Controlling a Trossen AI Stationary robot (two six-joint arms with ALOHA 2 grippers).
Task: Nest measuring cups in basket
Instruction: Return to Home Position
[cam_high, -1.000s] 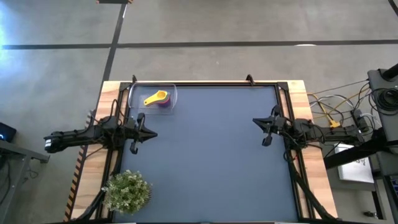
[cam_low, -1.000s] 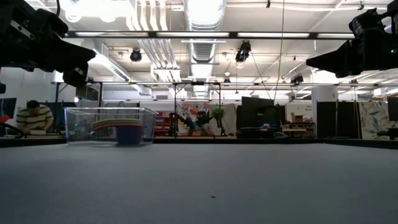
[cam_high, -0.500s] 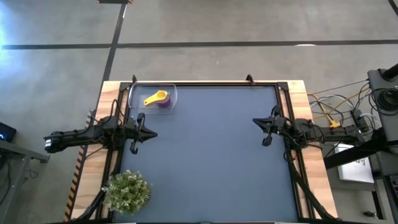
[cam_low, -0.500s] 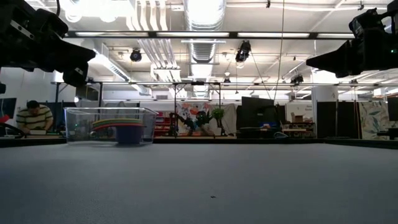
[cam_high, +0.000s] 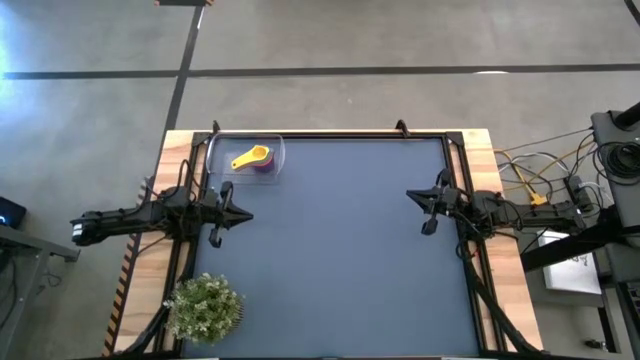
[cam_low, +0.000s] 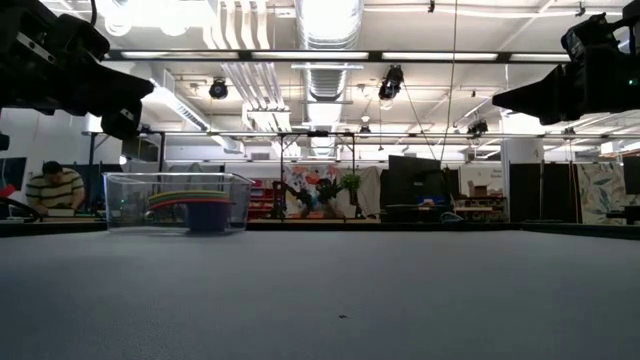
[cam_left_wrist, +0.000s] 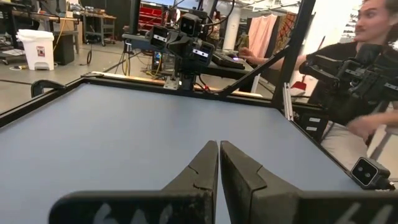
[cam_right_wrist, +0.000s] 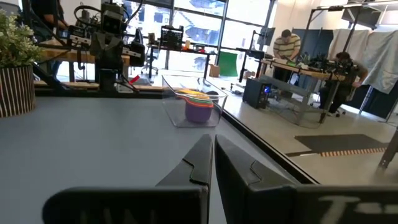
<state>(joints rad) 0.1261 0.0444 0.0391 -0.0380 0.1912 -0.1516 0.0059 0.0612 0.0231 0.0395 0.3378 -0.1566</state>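
1. Measuring cups (cam_high: 255, 158) sit stacked one inside another in the clear basket (cam_high: 222, 172), in the upper left of the high view. The top one is yellow, and purple shows under it.
2. The basket stands on the upper left corner of the dark bench (cam_high: 340, 250). In the low view the basket (cam_low: 125, 205) is at the left, and the cups' (cam_low: 205, 210) coloured rims show through its wall.
3. The left gripper (cam_high: 246, 215) is at the middle left of the high view. It is just below the basket and not touching it. Its jaws are pressed together with nothing between them, as the left wrist view (cam_left_wrist: 218, 146) shows.
4. A small green plant (cam_high: 205, 305) stands in the lower left corner of the bench.
5. The right gripper (cam_high: 412, 196) is at the middle right, well apart from the basket. Its jaws are pressed together too, and they hold nothing (cam_right_wrist: 211, 140).
6. In the low view both arms hang high in the top corners, above the bench. A person (cam_low: 55, 190) sits far back at the left edge.
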